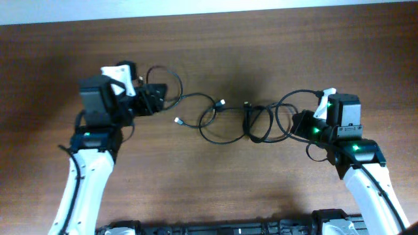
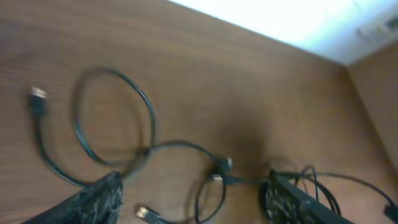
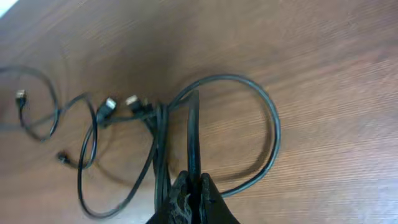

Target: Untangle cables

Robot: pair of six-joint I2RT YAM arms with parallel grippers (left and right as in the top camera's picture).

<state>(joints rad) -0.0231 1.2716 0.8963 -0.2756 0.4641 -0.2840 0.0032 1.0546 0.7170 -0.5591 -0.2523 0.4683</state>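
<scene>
Thin black cables lie tangled across the middle of the wooden table. In the overhead view a small loop (image 1: 171, 78) sits at the left, two plug ends (image 1: 222, 103) lie in the middle, and a bundle (image 1: 255, 122) with a wide loop (image 1: 282, 112) is at the right. My left gripper (image 1: 154, 98) is open and empty beside the small loop. In the left wrist view its fingers (image 2: 193, 202) straddle a cable run and a loose plug (image 2: 144, 213). My right gripper (image 1: 300, 124) is shut on a strand of the wide loop (image 3: 273, 124), pinched at the jaws (image 3: 193, 183).
The table's far edge (image 1: 209, 14) meets a pale wall. A dark base strip (image 1: 222, 228) runs along the near edge between the arms. Another plug end (image 2: 38, 94) lies at the left of the left wrist view.
</scene>
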